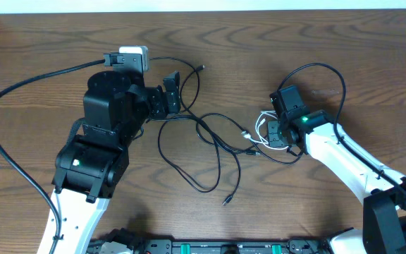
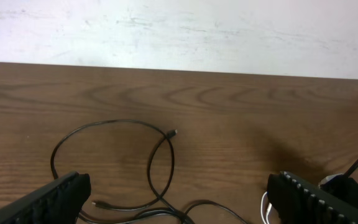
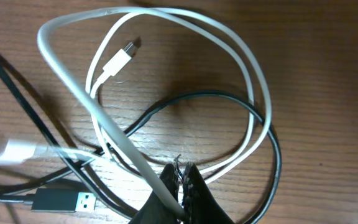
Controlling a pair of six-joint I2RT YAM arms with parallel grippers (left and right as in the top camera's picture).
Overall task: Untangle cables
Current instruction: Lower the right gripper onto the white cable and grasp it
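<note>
Right fingers (image 3: pixel 191 196): closed on the thin white flexible cord (image 3: pixel 123 146), lower centre.
Left fingers (image 2: pixel 48 202): wide open, empty.
Risk: pulling may tighten the thin black cords (image 3: pixel 204 94) looped through it.

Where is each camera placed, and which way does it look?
Overhead: above the table, looking straight down at left arm, right arm, black cables.
Left wrist: high, facing across the table toward a pale wall; fingers of the open left pincer in bottom corners.
Right wrist: close above the white cable, looking down; shut right pincer apparently pinches it.
Shared: white cable, seen overhead too.
</note>
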